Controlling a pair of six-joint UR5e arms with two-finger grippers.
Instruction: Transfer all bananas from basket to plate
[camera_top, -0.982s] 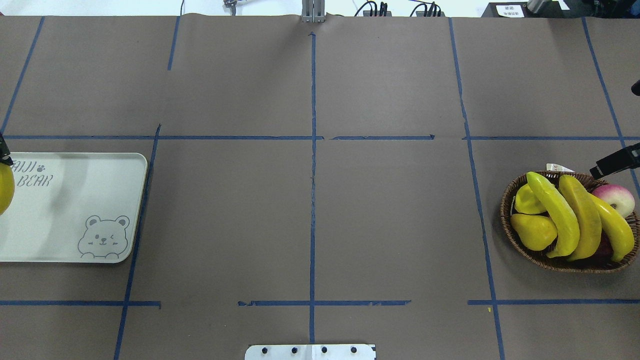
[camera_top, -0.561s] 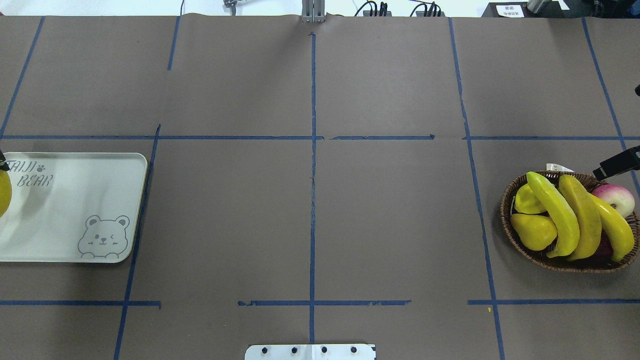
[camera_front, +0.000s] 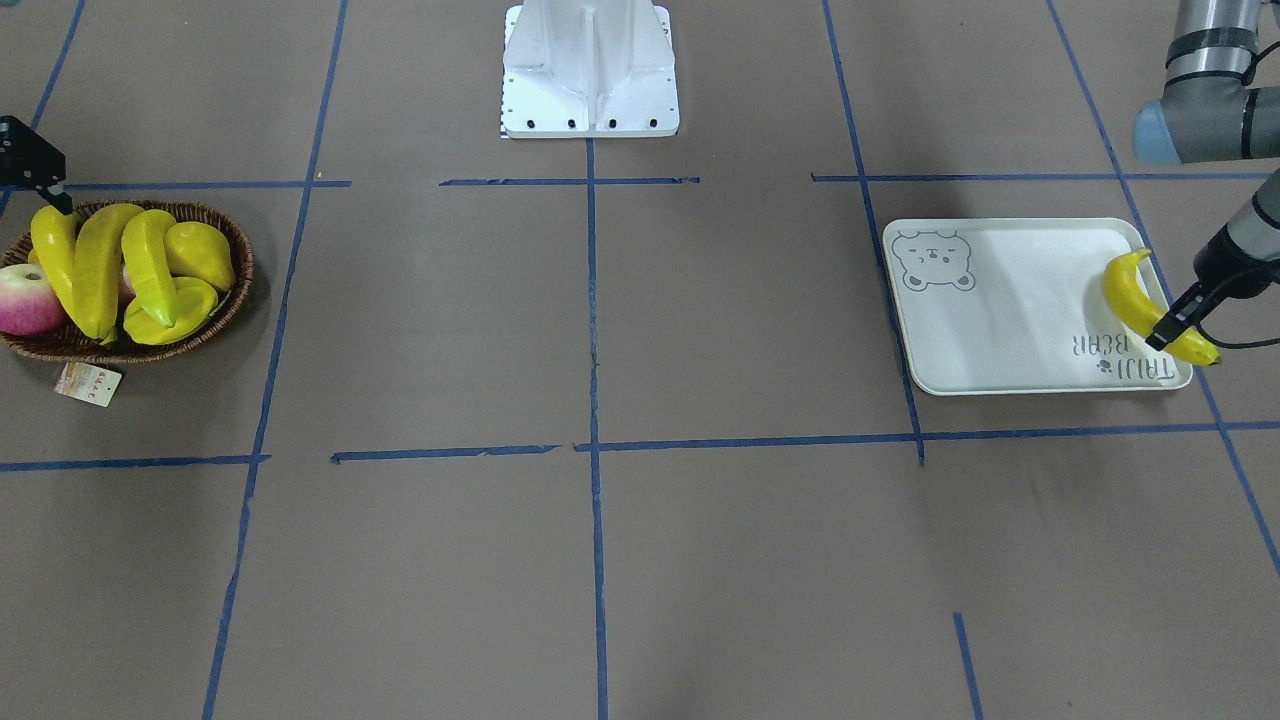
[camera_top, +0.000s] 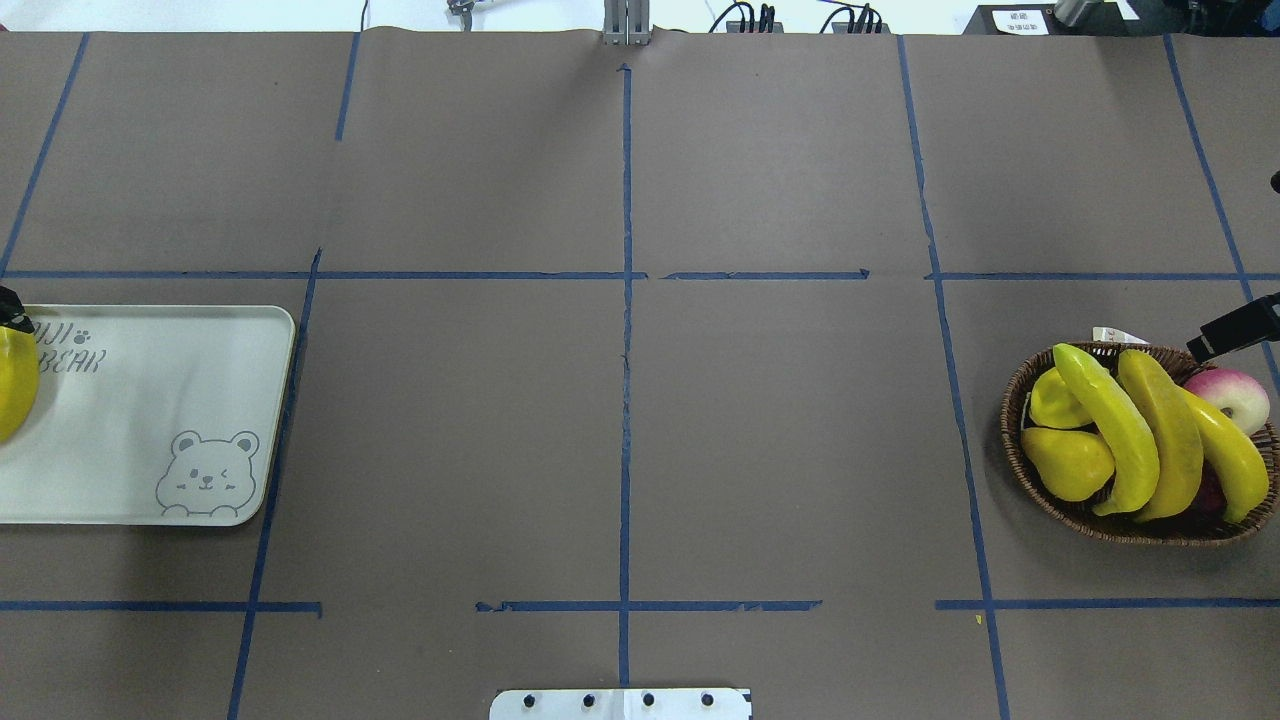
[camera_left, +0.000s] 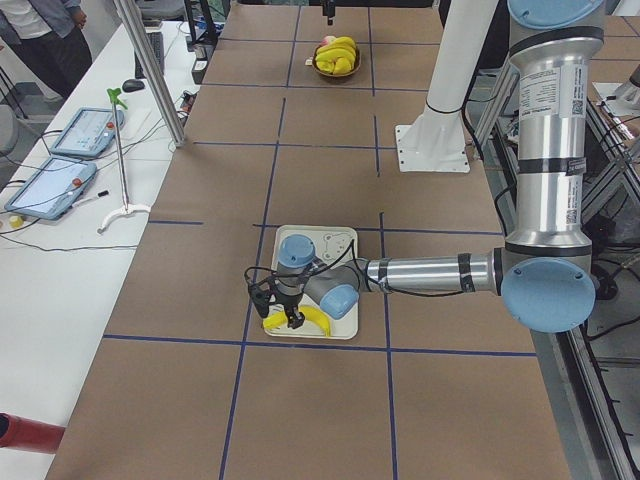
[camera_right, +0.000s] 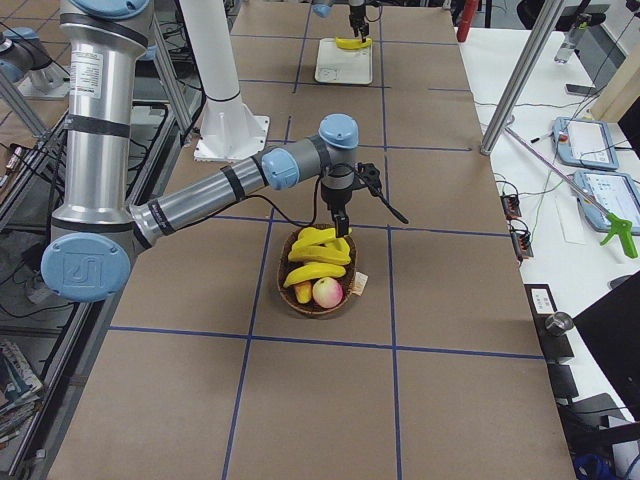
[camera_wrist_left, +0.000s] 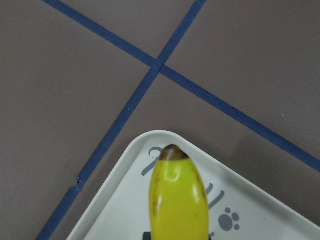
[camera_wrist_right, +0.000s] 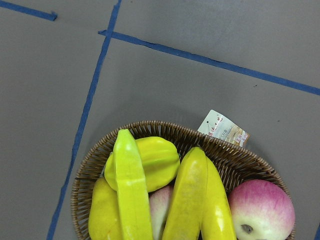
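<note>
Your left gripper (camera_front: 1172, 326) is opening around one banana (camera_front: 1140, 298), releasing it near one end, with most of the fruit running away from the fingers over the plate (camera_front: 1010, 320). It sits right at the plate's outer short rim, by the lettering corner. The tip just past the fingers hangs at or beyond that rim; in the left wrist view the banana's dark end points toward the rounded corner. Whether it rests on the plate or hangs just above, you cannot tell.

Risk one: as you let go here the banana may tip or roll over the raised rim onto the table, since so much of it lies near the edge.

Risk two: a glossy curved fruit may rock or slide as it is let go.

Risk three: fingers pulling off sideways could drag it out. Lift straight up.

Your right gripper (camera_top: 1228, 330) hovers just beyond the far rim of the basket (camera_top: 1040, 480), near the paper tag (camera_top: 1118, 335); its jaws are wide open. Below it three bananas (camera_top: 1160, 435) lie side by side, leaning on each other, beside a pear (camera_top: 1066, 462), a ridged yellow fruit (camera_top: 1052, 398) and a pink apple (camera_top: 1238, 396). Pulling one may drag neighbours out or grab two at once.
</note>
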